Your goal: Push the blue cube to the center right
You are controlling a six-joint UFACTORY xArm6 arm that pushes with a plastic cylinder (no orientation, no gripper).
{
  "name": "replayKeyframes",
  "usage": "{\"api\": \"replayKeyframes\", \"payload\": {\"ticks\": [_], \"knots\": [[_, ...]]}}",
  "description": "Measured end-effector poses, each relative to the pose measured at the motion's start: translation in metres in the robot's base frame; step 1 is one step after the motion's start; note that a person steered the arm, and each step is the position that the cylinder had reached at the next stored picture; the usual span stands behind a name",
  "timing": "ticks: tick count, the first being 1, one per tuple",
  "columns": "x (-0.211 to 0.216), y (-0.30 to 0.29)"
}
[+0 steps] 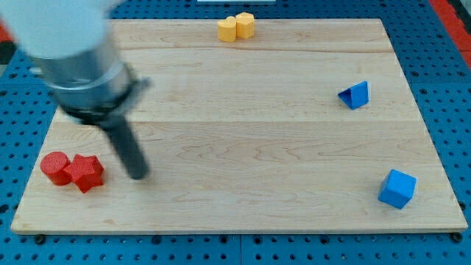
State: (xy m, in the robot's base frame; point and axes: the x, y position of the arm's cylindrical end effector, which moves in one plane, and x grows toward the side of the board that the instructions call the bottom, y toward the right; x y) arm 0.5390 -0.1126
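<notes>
Blue cube [397,188] sits by the surface's [250,140] near-right corner — close to both edges. My tip [137,174] rests far left, beside the red blocks [72,170] — no claw fitted.

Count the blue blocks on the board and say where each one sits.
2. A blue triangular block sits near the view's right edge, upper middle. The blue cube sits in the view's bottom right corner. None seems hidden.

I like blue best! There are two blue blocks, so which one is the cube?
The blue cube sits at the board's bottom right corner, boxy with square faces. The other, the blue triangular block, sits higher up and is wedge-shaped.
</notes>
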Motion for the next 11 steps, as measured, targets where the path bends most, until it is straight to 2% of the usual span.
{"api": "replayKeyframes", "payload": {"ticks": [2, 3, 4, 6, 7, 10, 11], "knots": [[0.068, 0.149], [0.076, 0.258], [0.076, 0.328], [0.017, 0.334], [0.001, 0.355], [-0.062, 0.346], [-0.067, 0.352]]}}
